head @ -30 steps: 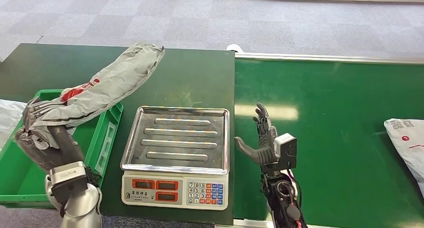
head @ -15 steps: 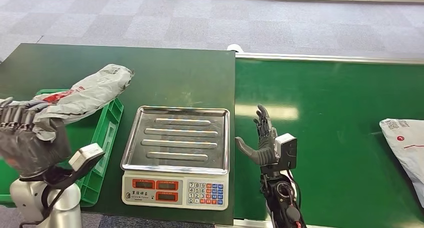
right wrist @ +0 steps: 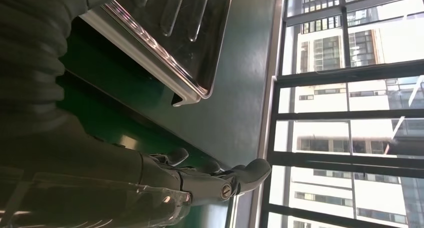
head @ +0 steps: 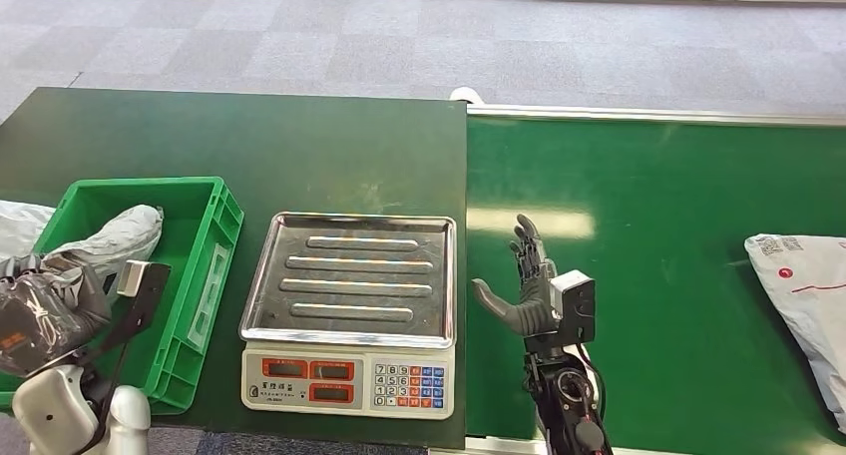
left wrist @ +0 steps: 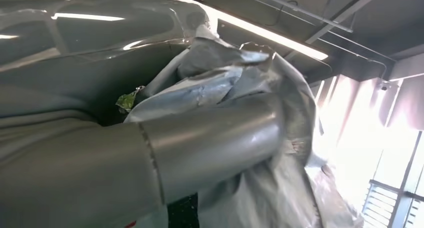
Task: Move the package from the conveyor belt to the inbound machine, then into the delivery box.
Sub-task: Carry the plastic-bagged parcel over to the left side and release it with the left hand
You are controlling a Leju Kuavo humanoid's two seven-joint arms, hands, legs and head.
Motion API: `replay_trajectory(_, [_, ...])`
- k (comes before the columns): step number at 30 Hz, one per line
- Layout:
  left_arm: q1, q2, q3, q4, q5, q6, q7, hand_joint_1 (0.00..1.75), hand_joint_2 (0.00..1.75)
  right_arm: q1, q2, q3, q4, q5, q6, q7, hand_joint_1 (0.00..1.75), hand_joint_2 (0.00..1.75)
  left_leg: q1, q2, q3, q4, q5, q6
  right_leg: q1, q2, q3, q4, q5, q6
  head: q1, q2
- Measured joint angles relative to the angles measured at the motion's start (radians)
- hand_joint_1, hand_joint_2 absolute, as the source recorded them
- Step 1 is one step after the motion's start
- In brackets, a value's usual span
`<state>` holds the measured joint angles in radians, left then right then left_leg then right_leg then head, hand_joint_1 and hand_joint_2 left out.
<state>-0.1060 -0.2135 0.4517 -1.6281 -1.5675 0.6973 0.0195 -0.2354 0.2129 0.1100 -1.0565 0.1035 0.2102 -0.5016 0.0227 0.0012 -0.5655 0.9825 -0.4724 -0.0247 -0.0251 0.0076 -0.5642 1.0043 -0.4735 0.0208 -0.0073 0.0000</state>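
Grey package [head: 118, 233] being released from left hand [head: 45, 310] fingers over green box [head: 205, 265], right hand [head: 526, 290] fingers spread

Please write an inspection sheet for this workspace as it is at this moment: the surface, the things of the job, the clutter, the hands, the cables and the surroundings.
Surface: dark green table; brighter green conveyor belt adjoining on its right.
Job's things: grey package inside the green box, being let go by the left hand; scale with bare steel tray; second package on the belt's right edge.
Clutter: nothing seen.
Hands: left hand is letting go of the grey package; right hand is open and upright above the belt.
Cables: dark cables along the right forearm.
Surroundings: grey carpet-tile floor.
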Motion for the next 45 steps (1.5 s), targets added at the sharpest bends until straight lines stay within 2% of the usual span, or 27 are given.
replay_trajectory(7, [0.015,0.031,-0.04,0.018,0.014,0.0,0.012,0.0,0.0,0.017,0.0,-0.006,-0.021,0.01,0.009,0.01,0.0,1.75,0.0,0.0,0.0,0.0,0.0,0.0,0.0,0.0,0.0,0.0,0.0,0.0,0.0,0.0])
replay_trajectory(9, [0.015,0.029,-0.039,0.011,0.055,0.0,-0.037,0.0,0.0,0.017,0.0,-0.008,-0.022,0.011,0.009,0.011,0.0,1.75,0.0,0.0,0.0,0.0,0.0,0.0,0.0,0.0,0.0,0.0,0.0,0.0,0.0,0.0])
replay_trajectory(13, [0.004,0.006,-0.008,-0.012,0.151,0.001,-0.215,0.0,0.0,0.017,0.001,-0.011,-0.022,0.012,0.01,0.011,0.0,1.75,0.0,0.0,0.0,0.0,0.0,0.0,0.0,0.0,0.0,0.0,0.0,0.0,0.0,0.0])
replay_trajectory(16, [0.002,0.002,-0.003,-0.014,0.159,0.001,-0.233,0.0,0.0,0.018,0.001,-0.011,-0.022,0.012,0.01,0.011,0.0,1.75,0.0,0.0,0.0,0.0,0.0,0.0,0.0,0.0,0.001,0.0,0.0,0.0,0.0,0.0])
replay_trajectory(17, [-0.011,-0.01,0.024,-0.016,0.215,0.001,-0.316,0.0,0.0,0.018,0.001,-0.011,-0.022,0.012,0.012,0.011,0.0,1.75,0.0,0.0,0.0,0.0,0.0,0.0,0.0,0.0,0.001,0.0,0.0,0.0,0.0,0.0])
replay_trajectory(20, [-0.08,-0.076,0.209,-0.064,0.538,0.001,-0.675,0.0,0.0,0.019,0.006,-0.01,-0.021,0.012,0.019,0.009,0.0,1.75,0.0,0.0,0.0,0.0,0.0,0.0,0.0,0.0,0.0,0.0,0.0,0.0,0.0,0.0])
replay_trajectory(21, [-0.092,-0.09,0.247,-0.083,0.594,0.002,-0.714,0.0,0.0,0.02,0.007,-0.01,-0.021,0.012,0.02,0.008,0.0,1.75,0.0,0.0,0.0,0.0,0.0,0.0,0.0,0.0,0.0,0.0,0.0,0.0,0.0,0.0])
replay_trajectory(27, [-0.103,-0.112,0.275,-0.128,0.625,0.002,-0.717,0.0,0.0,0.019,0.011,-0.01,-0.021,0.011,0.02,0.008,0.0,1.75,0.0,0.0,0.0,0.0,0.0,0.0,0.0,0.0,0.001,0.0,0.0,0.0,0.0,0.0])
replay_trajectory(30, [-0.097,-0.12,0.256,-0.164,0.691,0.001,-0.718,0.0,0.0,0.019,0.011,-0.01,-0.021,0.011,0.018,0.004,0.0,1.75,0.0,-0.001,0.0,0.0,0.0,0.0,0.0,0.0,0.001,0.0,0.0,0.0,0.0,0.0])
replay_trajectory(34, [-0.059,-0.122,0.148,-0.209,0.82,0.001,-0.718,0.0,1.75,0.019,0.011,-0.01,-0.021,0.011,0.017,-0.009,0.0,1.75,0.0,-0.001,0.0,0.0,0.0,0.0,0.0,0.0,0.001,0.0,0.0,0.0,0.0,0.0])
replay_trajectory(41, [0.03,-0.08,-0.109,-0.163,1.076,-0.009,-0.718,0.0,1.75,0.02,0.012,-0.009,-0.029,0.017,0.029,-0.014,0.0,1.75,0.0,-0.001,0.0,0.0,0.0,0.0,0.0,0.0,0.0,0.0,0.0,0.0,0.0,0.0])
replay_trajectory(45, [0.052,-0.039,-0.262,-0.084,1.178,-0.096,-0.716,0.0,1.75,0.021,0.013,-0.001,-0.061,0.035,0.047,-0.02,0.0,1.75,0.0,-0.001,0.0,0.0,0.0,0.0,0.0,0.0,0.001,0.0,0.0,0.0,0.0,0.0])
